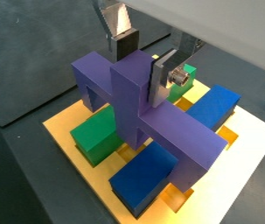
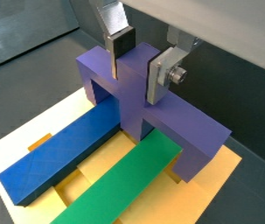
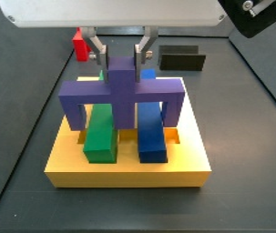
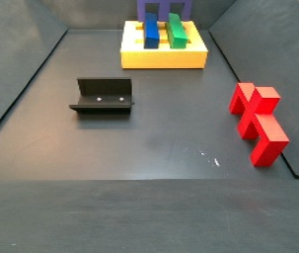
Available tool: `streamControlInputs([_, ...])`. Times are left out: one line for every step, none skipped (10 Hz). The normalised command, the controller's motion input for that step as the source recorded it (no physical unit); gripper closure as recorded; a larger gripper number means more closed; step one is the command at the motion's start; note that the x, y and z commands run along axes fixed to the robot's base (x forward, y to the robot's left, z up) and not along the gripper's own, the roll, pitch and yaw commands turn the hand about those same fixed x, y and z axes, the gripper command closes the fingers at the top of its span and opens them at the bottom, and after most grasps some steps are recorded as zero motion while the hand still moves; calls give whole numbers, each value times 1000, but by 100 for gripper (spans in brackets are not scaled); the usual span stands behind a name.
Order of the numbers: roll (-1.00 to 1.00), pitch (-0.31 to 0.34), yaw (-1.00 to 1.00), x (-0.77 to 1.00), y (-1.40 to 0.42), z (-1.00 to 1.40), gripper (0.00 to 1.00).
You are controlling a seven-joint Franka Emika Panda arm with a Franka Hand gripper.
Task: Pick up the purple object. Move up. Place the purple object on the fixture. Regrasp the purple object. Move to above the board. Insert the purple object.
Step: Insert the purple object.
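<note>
Being seated: purple object [image 3: 122, 89] straddling the green bar [image 3: 98, 132] and blue bar [image 3: 151, 133] on the yellow board [image 3: 127, 167], gripper [image 3: 120, 56] fingers closed on its upright stem, insertion not yet finished, fixture [image 4: 103, 96] vacant.

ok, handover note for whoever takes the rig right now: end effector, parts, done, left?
End effector: above the board, its fingers on either side of the purple object's upright stem; they clamp it.
Purple object: on the yellow board, prongs straddling the green bar and blue bar.
Fixture: empty, on the floor.
Done: pick, fixture stop, regrasp.
Left: finish the insertion, confirm full seating, release, retract.
</note>
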Motion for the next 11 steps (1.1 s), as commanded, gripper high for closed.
streamControlInputs([0, -34, 23, 291, -83, -257, 100])
streamControlInputs([0, -26, 0, 277, 0, -271, 100])
streamControlInputs([0, -11, 0, 9, 34, -280, 100])
streamControlInputs([27, -4, 0, 0, 0, -163, 100])
streamControlInputs([1, -9, -31, -37, -9, -54, 100])
streamControlInputs([4, -16, -17, 0, -60, -51, 100])
streamControlInputs([0, -39, -29, 0, -123, -109, 100])
streamControlInputs([-81, -93, -20, 0, -143, -174, 100])
streamControlInputs([-86, -99, -29, 0, -71, -194, 100])
streamControlInputs([-14, -69, -37, 0, -6, -217, 100])
streamControlInputs([0, -61, -57, 0, 0, -243, 100])
